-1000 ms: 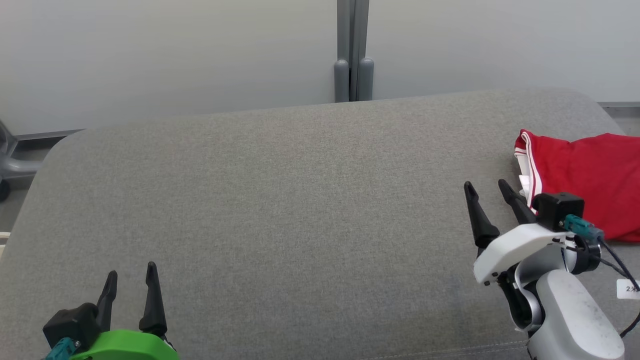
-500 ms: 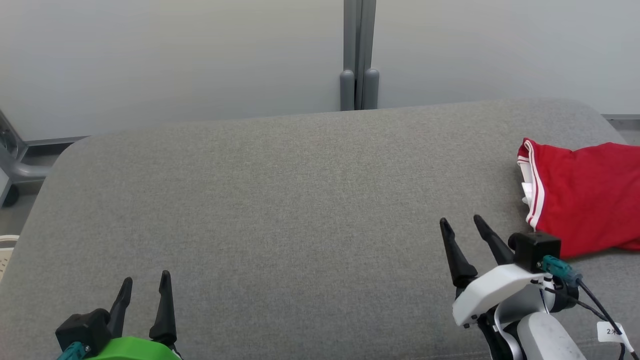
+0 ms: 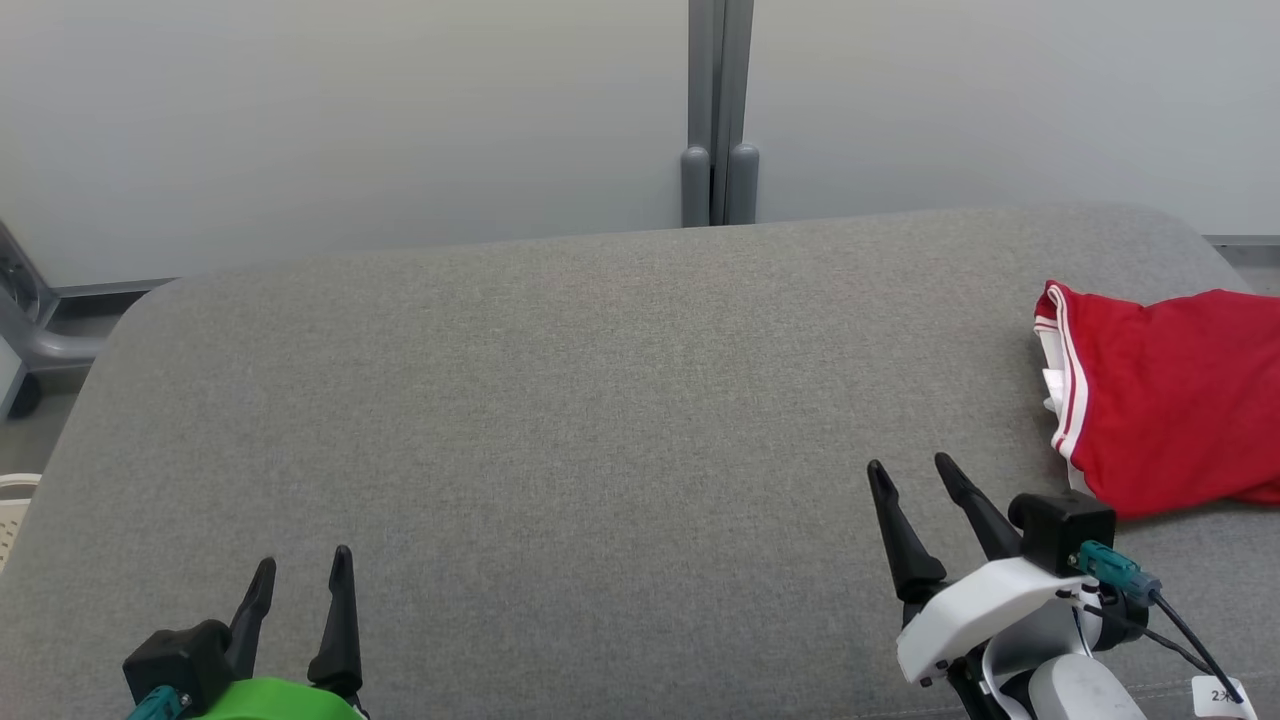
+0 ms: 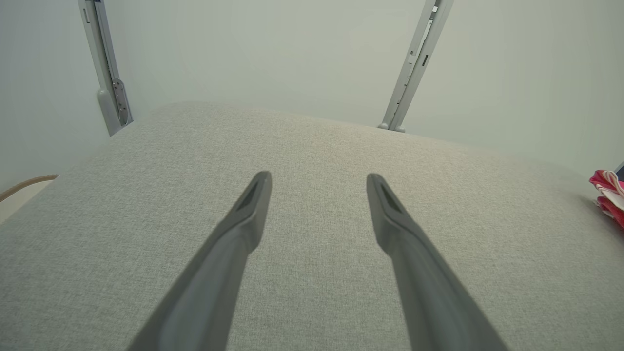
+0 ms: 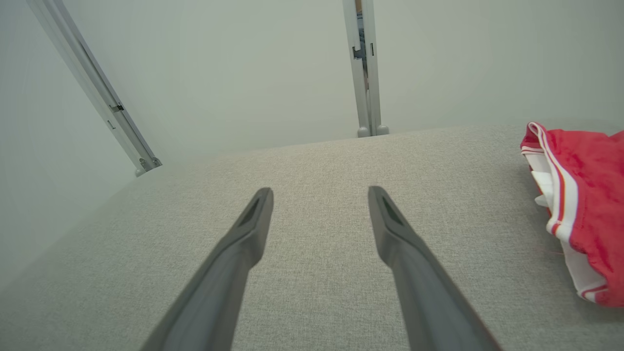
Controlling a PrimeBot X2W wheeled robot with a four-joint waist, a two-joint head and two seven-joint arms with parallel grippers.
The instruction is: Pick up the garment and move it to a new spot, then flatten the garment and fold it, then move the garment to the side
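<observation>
- The red garment (image 3: 1170, 400), edged with white stripes, lies in a compact bundle at the far right of the grey cushion (image 3: 600, 400) and runs off the right edge of the head view. I cannot tell whether it is neatly folded.
- The left gripper (image 3: 305, 556) hovers at the near left, well apart from the garment. Its two dark fingers are spread and hold nothing.
- The right gripper (image 3: 910, 462) sits at the near right, fingers likewise spread and empty. It is near the garment's striped hem but not touching it.
- Beyond the cushion's far edge stand a pale wall and a grey post (image 3: 718, 100).
- The cloth is off to one side and both grippers are free. This looks either like the final setting-aside already done, or like the opening pick-up not yet begun.
- If the pick-up lies ahead, the right gripper needs to swing right and down onto the striped hem. It would then pinch a firm layer of cloth and carry it left toward the cushion's middle.
</observation>
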